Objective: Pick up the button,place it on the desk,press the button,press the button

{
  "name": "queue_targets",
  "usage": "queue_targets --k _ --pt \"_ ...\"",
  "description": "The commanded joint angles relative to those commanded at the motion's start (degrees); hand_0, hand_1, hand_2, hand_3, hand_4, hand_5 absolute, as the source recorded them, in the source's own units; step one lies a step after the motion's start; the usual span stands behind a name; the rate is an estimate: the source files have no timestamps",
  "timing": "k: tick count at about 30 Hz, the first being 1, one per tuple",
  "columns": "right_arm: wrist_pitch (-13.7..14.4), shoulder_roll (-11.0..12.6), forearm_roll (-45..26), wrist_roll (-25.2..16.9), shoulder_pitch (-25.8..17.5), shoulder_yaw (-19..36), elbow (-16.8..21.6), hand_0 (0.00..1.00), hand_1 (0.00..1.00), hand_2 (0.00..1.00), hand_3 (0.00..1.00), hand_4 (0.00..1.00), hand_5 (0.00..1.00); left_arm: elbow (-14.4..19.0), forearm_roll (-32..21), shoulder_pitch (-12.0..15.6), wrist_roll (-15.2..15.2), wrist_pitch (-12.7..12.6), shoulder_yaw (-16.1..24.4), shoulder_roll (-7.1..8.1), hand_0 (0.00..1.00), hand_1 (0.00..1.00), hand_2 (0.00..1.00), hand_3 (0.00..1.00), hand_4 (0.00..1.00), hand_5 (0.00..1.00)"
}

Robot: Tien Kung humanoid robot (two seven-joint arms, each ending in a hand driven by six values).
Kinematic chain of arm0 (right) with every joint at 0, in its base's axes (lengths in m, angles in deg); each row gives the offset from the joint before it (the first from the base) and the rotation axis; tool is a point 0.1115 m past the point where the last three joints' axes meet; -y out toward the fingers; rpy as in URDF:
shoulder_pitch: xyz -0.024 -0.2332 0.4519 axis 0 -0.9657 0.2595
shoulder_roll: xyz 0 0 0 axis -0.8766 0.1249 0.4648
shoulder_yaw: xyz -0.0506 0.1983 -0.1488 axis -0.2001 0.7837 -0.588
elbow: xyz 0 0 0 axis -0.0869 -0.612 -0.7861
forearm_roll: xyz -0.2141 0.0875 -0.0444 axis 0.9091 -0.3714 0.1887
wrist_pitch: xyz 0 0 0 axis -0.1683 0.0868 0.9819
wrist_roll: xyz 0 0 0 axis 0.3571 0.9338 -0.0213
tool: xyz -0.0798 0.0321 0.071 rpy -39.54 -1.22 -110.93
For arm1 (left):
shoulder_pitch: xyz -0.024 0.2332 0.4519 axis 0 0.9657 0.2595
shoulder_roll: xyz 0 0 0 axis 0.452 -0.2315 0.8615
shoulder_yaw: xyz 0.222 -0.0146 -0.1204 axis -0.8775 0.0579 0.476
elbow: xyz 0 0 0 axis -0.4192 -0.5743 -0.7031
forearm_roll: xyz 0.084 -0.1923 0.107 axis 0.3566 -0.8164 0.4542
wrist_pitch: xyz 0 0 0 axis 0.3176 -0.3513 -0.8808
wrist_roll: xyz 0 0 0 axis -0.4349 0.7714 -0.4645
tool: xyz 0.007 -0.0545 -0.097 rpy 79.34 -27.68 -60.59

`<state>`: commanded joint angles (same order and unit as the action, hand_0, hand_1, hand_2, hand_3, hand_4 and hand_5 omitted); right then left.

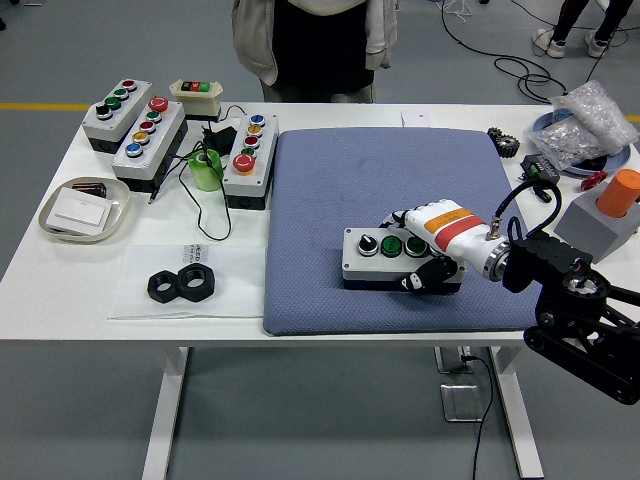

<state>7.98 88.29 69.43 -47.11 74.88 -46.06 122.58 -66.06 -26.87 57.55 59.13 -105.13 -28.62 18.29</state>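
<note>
Head view. A grey control box (392, 258) is shown lying flat on the blue mat (330, 190), toward the mat's near edge, its buttons facing up: one black and two green in view. The right hand (432, 250) is closed around the box's right end, fingers wrapped over the far side and the thumb against the near face. The left hand is not in view. The box is judged to be a rigid plastic enclosure, moderately light, with smooth sides that may slip under a loose grip; the padded mat is expected to damp sliding when a button is pressed. A hold across the short end or the long side walls is judged safest, clear of the raised caps. Further button boxes (249, 150) are seen at the table's far left.
</note>
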Motion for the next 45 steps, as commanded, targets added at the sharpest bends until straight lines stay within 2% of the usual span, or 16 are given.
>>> queue_targets --k 2,3,8,9,15,20,25,29,31,33,34,36,39,40,45 --pt "-0.68 -0.08 0.01 -0.08 0.02 0.32 -0.13 0.587 0.490 0.565 0.806 0.852 0.200 0.01 -0.09 -0.06 0.01 -0.01 -0.06 0.00 0.744 0.782 0.853 0.771 0.542 0.998" --pt "-1.50 -0.10 -0.01 -0.09 0.03 0.62 -0.13 0.912 0.766 0.864 0.998 0.921 0.238 0.02 -0.13 -0.10 0.01 0.00 -0.11 0.00 0.745 0.782 0.853 0.771 0.542 0.998" --pt "-1.70 0.00 -0.09 -1.23 -0.05 1.36 -0.35 0.912 0.766 0.864 0.998 0.921 0.238 0.10 -0.86 -0.20 0.33 -0.10 -0.69 0.10 0.745 0.782 0.853 0.771 0.542 0.998" --pt "-1.65 0.05 0.03 -1.44 -0.06 1.58 -0.28 0.982 0.876 0.985 0.998 0.950 0.244 0.10 -1.00 -0.25 0.40 -0.10 -0.78 0.11 0.744 0.782 0.854 0.771 0.542 0.998" --pt "-1.85 0.39 0.55 -1.79 -0.21 2.61 0.50 0.996 0.897 0.998 0.998 0.962 0.233 0.09 -1.33 -0.36 0.52 -0.14 -0.92 0.09 0.744 0.782 0.853 0.770 0.542 0.998" --pt "-4.22 0.99 0.67 -1.04 -0.40 3.52 1.87 0.996 0.897 0.998 0.998 0.962 0.233 0.07 -1.22 -0.38 0.45 -0.12 -0.80 0.08 0.744 0.782 0.853 0.770 0.542 0.998" --pt "-5.70 2.11 0.95 -0.45 -1.47 5.62 4.91 0.998 0.909 0.998 0.998 0.969 0.223 0.07 -1.35 -0.38 0.49 -0.11 -0.87 0.10 0.744 0.781 0.854 0.771 0.542 0.998" --pt "-6.80 4.05 0.43 0.46 -3.44 9.96 10.72 0.998 0.918 0.998 0.998 0.969 0.228 0.07 -1.39 -0.35 0.50 -0.09 -0.88 0.13 0.745 0.781 0.853 0.770 0.543 0.998" --pt "-5.19 5.02 -0.17 1.44 -4.42 11.67 13.20 0.998 0.918 0.998 0.998 0.969 0.228 0.10 -1.49 -0.38 0.52 -0.07 -1.04 0.20 0.745 0.781 0.853 0.770 0.543 0.998" --pt "-2.41 5.71 0.13 2.06 -5.25 12.74 14.89 0.998 0.918 0.998 0.998 0.969 0.228 0.10 -1.46 -0.39 0.50 -0.07 -1.03 0.21 0.745 0.781 0.853 0.770 0.543 0.998" --pt "-0.07 6.19 1.08 2.72 -5.76 13.21 15.85 0.626 0.464 0.528 0.893 0.840 0.144 0.10 -1.41 -0.37 0.46 -0.07 -0.98 0.19 0.745 0.781 0.854 0.769 0.542 0.998" --pt "3.11 6.99 0.83 3.45 -6.64 14.04 16.74 0.626 0.464 0.528 0.893 0.840 0.144 0.11 -1.33 -0.36 0.41 -0.04 -0.95 0.21 0.745 0.781 0.854 0.769 0.542 0.998" --pt "6.20 8.08 -0.75 4.27 -7.85 14.88 16.89 0.626 0.464 0.528 0.893 0.840 0.144 0.09 -1.23 -0.33 0.33 0.01 -0.85 0.20 0.745 0.781 0.854 0.769 0.542 0.998" --pt "6.65 8.30 -0.90 4.39 -8.09 14.99 16.85 0.193 0.024 0.152 0.663 0.803 0.243 0.09 -1.21 -0.32 0.31 0.03 -0.83 0.20 0.747 0.782 0.854 0.771 0.542 0.998" --pt "4.76 9.67 -2.20 4.78 -9.65 14.83 17.48 0.193 0.024 0.152 0.663 0.803 0.243 0.03 -0.89 -0.23 0.21 0.11 -0.56 0.14 0.747 0.782 0.854 0.771 0.542 0.998"
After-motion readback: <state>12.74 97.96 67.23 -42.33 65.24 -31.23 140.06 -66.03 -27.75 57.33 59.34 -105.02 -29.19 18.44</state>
